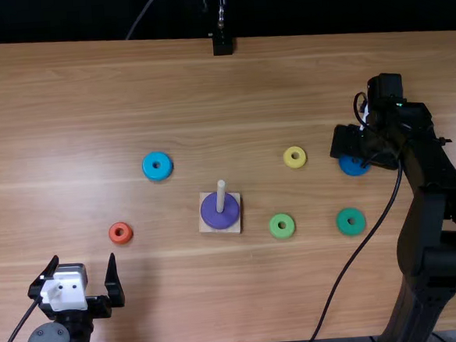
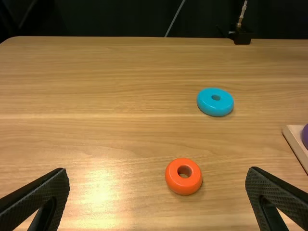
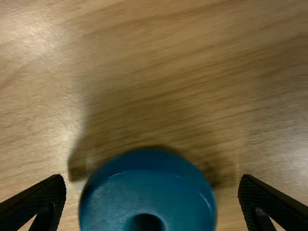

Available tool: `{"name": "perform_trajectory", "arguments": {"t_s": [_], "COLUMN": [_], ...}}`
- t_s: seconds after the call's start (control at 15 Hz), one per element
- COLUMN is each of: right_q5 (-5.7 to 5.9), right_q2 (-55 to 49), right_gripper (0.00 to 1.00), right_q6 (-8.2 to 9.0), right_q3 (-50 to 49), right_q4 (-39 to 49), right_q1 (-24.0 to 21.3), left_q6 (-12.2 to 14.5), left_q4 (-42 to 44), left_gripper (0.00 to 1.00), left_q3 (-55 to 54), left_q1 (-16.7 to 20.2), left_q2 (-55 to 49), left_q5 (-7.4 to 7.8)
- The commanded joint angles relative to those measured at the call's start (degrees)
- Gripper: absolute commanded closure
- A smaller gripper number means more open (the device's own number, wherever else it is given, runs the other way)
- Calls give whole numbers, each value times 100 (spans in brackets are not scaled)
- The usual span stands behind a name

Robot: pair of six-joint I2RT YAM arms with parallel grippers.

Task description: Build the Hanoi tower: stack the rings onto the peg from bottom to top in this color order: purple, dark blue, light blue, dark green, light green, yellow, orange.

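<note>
Dark blue, glossy and probably light and stiff, the round ring (image 3: 144,192) lies on the brown wooden worktop (image 3: 192,48), straddled by the opened black right pincer (image 3: 152,178), and is best squeezed across its slick-looking sides.

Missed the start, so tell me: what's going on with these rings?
A robot is doing a ring-stacking job. The purple ring sits on the peg. The right gripper is open at the dark blue ring, not gripping it. The light blue, dark green, light green, yellow and orange rings lie loose on the table. The left gripper is open and empty.
</note>
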Motion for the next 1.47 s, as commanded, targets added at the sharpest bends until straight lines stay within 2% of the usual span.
{"name": "perform_trajectory", "arguments": {"t_s": [0.0, 0.2, 0.27, 0.33, 0.47, 0.53, 0.8, 1.13, 1.4], "right_q5": [198, 198, 198, 198, 187, 187, 187, 198, 166], "right_q2": [129, 120, 120, 111, 111, 94, -47, -970, -1638], "right_gripper": [10, 12, 30, 52, 83, 94, 95, 95, 95], "right_q6": [29, 40, 40, 40, 40, 40, 29, -108, -119], "right_q3": [130, 113, 113, 104, -10, -28, 25, 51, 69], "right_q4": [-44, -44, -54, -54, -44, -54, -54, -97, -1278], "right_q1": [-74, -74, -74, -74, -57, -57, -13, 154, 717], "left_q6": [50, 50, 60, 50, 60, 60, 50, 50, 60], "left_q4": [-454, -454, -454, -454, -454, -454, -454, -454, -454], "left_gripper": [0, 0, 0, 0, 0, 0, 0, 0, 0], "left_q3": [-596, -596, -596, -596, -596, -596, -596, -596, -596], "left_q1": [-9, -9, -9, 0, 0, 0, 0, 0, 0], "left_q2": [-62, -62, -62, -62, -62, -62, -62, -62, -62], "left_q5": [-17, -17, -17, -17, -17, -17, -17, -17, -17]}}
